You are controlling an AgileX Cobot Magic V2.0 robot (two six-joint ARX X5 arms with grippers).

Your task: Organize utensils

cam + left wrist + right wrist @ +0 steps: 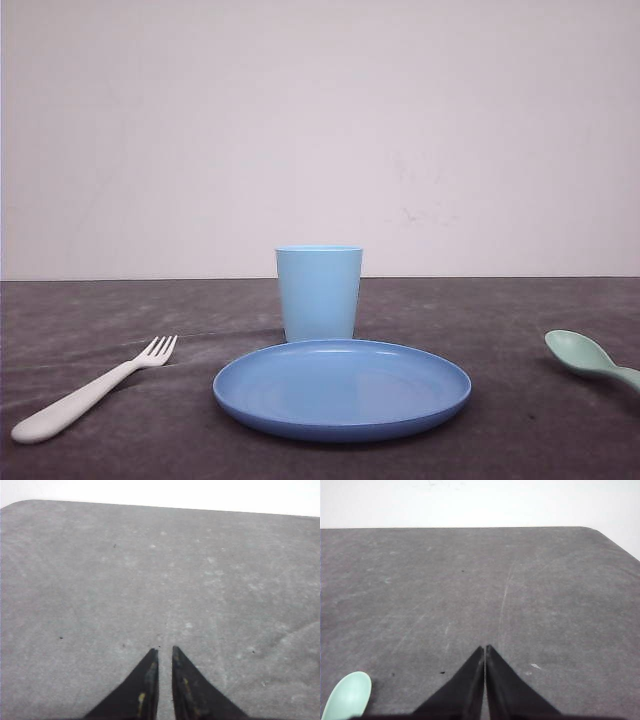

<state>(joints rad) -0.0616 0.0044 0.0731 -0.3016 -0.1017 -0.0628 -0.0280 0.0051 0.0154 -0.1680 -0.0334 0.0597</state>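
Left gripper (164, 652): black fingers drawn nearly together, a thin slit between the tips, nothing held, poised over bare grey table (100, 580). Right gripper (485, 649): fingers pressed tip to tip, closed on nothing, also above bare tabletop — with the bowl of the mint-green spoon (347, 695) lying close by at the corner of the right wrist view, apart from the fingertips.

Seen from the front: white fork (92, 390) flat on the table at the left, tines toward the middle and away from the robot, thick handle angled to the near left edge. Spoon at the far right, bowl up and pointing inward, handle cut off by the picture's edge. Between the two, a round blue plate (342, 418), well apart from each. Just behind the plate, a light blue cup (319, 292), upright, its base hidden by the plate's far rim. Pale wall (320, 120) behind the table's back edge.
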